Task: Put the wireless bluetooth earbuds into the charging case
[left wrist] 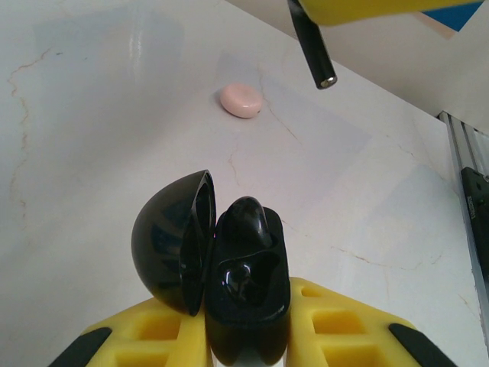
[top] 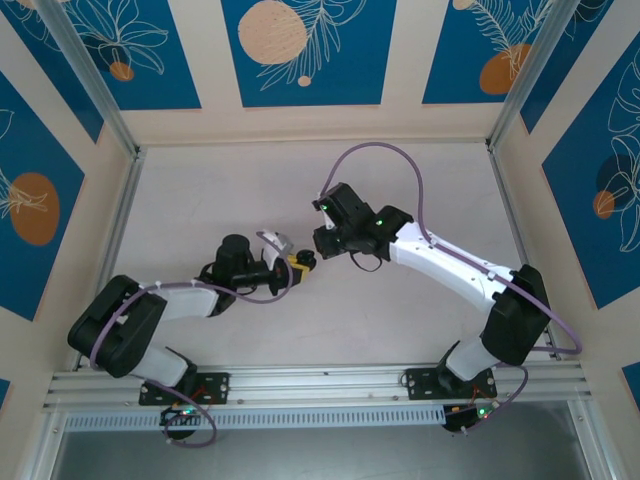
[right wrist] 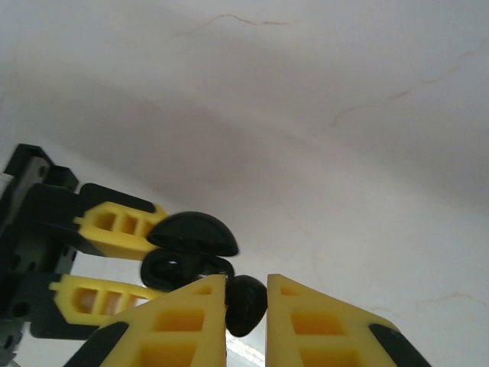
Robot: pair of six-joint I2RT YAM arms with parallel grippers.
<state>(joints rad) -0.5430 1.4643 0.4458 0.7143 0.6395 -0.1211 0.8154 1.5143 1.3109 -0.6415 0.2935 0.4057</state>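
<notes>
A black charging case (left wrist: 246,306) stands with its domed lid (left wrist: 170,237) swung open to the left, and my left gripper (left wrist: 244,310) is shut on its body. One black earbud (left wrist: 250,220) sits in the case's upper socket; the lower socket shows a glossy hollow. My right gripper (right wrist: 247,279) is shut on a second black earbud (right wrist: 248,306), held just in front of the open case (right wrist: 187,267). From above, the two grippers meet at mid-table: left gripper (top: 295,266), right gripper (top: 322,243), the case (top: 305,261) between them.
A pale pink rounded piece (left wrist: 241,100) lies on the white table beyond the case; whether it is a bud or a small case I cannot tell. Part of the right gripper's yellow finger (left wrist: 367,8) hangs above. An aluminium rail (top: 320,385) runs along the near edge.
</notes>
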